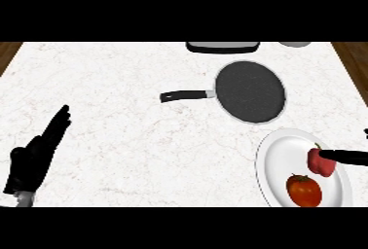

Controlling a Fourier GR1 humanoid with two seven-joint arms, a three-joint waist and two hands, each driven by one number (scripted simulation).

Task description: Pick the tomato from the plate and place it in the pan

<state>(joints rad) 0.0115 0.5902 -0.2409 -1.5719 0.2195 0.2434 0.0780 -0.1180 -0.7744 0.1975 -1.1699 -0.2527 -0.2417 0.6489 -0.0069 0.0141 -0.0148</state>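
The tomato (304, 190) lies on the white plate (273, 160) at the desk's (122, 146) near right, toward the plate's near side. Just beyond it on the same plate lies a red pepper (320, 164). The right hand (345, 156) comes in from the right edge, and only dark, straight fingers show; their tip touches or overlaps the pepper's upper side, not the tomato. How wide the fingers stand cannot be told, as the rest of the hand is out of view.

The pan (251, 91) sits farther back on the desk, apart from the plate, with its black handle (188, 95) pointing left. Nothing lies in it.

The left hand (36, 158) rests at the near left, well apart from everything, its fingers straight and pointing away up the desk.

At the far edge sit a dark tray-like thing (221, 46) and part of a grey round thing (295, 44).
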